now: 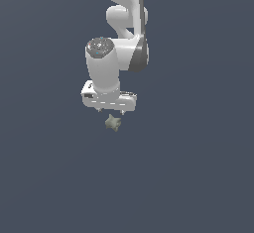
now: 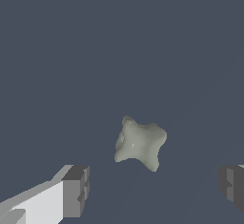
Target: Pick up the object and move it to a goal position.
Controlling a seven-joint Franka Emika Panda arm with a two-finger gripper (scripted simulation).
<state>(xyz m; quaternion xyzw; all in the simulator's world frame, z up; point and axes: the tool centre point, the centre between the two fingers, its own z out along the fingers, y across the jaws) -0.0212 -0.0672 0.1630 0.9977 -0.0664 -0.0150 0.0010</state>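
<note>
The object (image 1: pixel 113 123) is a small, lumpy, star-shaped grey-green piece lying on the dark flat surface. It shows just below the white gripper (image 1: pixel 111 111) in the exterior view. In the wrist view the object (image 2: pixel 139 143) lies a little ahead of the gap between the two fingers, not between them. The gripper (image 2: pixel 155 189) is open wide and empty; one fingertip (image 2: pixel 76 189) and the other fingertip (image 2: pixel 232 186) stand far apart. The fingertips are mostly hidden under the hand in the exterior view.
The white arm (image 1: pixel 124 24) rises from the hand toward the top of the exterior view. The surface (image 1: pixel 198 167) is plain dark grey-blue all around. No pale ball or goal marker shows.
</note>
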